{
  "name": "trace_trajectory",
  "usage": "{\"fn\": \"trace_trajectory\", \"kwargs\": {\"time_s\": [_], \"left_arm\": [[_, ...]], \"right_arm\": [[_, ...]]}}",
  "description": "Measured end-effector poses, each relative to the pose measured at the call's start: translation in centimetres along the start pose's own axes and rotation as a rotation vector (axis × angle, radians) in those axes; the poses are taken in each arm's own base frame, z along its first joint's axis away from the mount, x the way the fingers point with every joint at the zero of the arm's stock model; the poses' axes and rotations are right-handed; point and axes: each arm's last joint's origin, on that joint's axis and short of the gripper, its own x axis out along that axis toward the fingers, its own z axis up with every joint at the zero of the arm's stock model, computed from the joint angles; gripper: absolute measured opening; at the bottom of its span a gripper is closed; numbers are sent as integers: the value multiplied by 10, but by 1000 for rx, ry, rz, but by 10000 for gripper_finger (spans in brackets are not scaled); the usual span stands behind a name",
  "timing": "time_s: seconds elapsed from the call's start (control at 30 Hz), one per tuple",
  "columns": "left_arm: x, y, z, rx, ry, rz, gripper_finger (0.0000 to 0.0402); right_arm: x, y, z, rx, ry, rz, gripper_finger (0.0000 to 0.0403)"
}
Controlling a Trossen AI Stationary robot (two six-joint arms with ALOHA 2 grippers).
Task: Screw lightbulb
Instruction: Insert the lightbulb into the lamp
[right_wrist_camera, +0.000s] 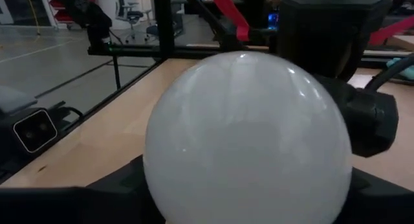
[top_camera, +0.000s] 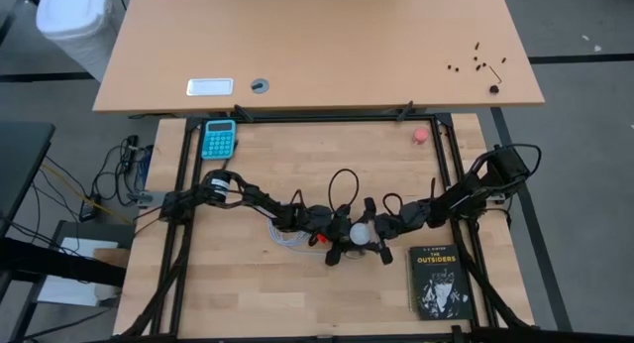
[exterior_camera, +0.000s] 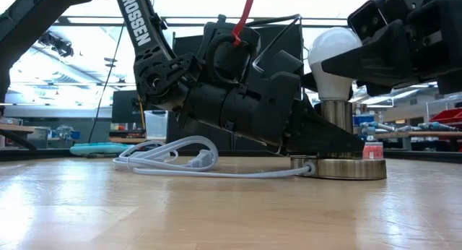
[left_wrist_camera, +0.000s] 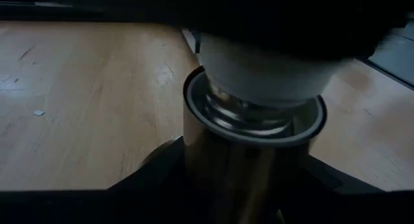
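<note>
My right gripper (top_camera: 370, 231) held the lightbulb (exterior_camera: 333, 51) by its dome, upright in the socket (exterior_camera: 339, 163) my left gripper (top_camera: 342, 246) pinched, near the worktop's (top_camera: 248, 293) middle. Only the low view showed "TROSSEN"; overhead, a book (top_camera: 437, 280) read "THE OUTSIDERS".

"THE OUTSIDERS" stands in white on the black book (top_camera: 437, 281), near the table's (top_camera: 248, 293) right front corner; "TROSSEN" runs in white down an arm (exterior_camera: 137, 22) above the table
</note>
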Motion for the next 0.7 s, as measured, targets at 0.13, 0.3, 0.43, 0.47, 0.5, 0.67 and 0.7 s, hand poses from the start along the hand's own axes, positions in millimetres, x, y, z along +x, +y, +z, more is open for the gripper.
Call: {"fn": "trace_trajectory", "kwargs": {"time_s": [0.13, 0.3, 0.43, 0.47, 0.5, 0.67, 0.7], "left_arm": [[0, 0, 0, 0, 0, 0, 193], [0, 0, 0, 0, 0, 0, 193], [0, 0, 0, 0, 0, 0, 193], [0, 0, 0, 0, 0, -1, 193], [0, 0, 0, 0, 1, -1, 193], [0, 0, 0, 0, 0, -1, 193], [0, 0, 0, 0, 1, 0, 193]], "right_arm": [[-1, -1, -6, -5, 57, -6, 297], [-2, -1, -6, -4, 77, -4, 329], [-8, -1, -3, -7, 145, -30, 344], [-10, -2, 0, 0, 153, -32, 346], [-13, -2, 3, 6, 158, -34, 347], [-26, -2, 11, 47, 264, -45, 348], [-28, -3, 13, 57, 300, -49, 348]]}}
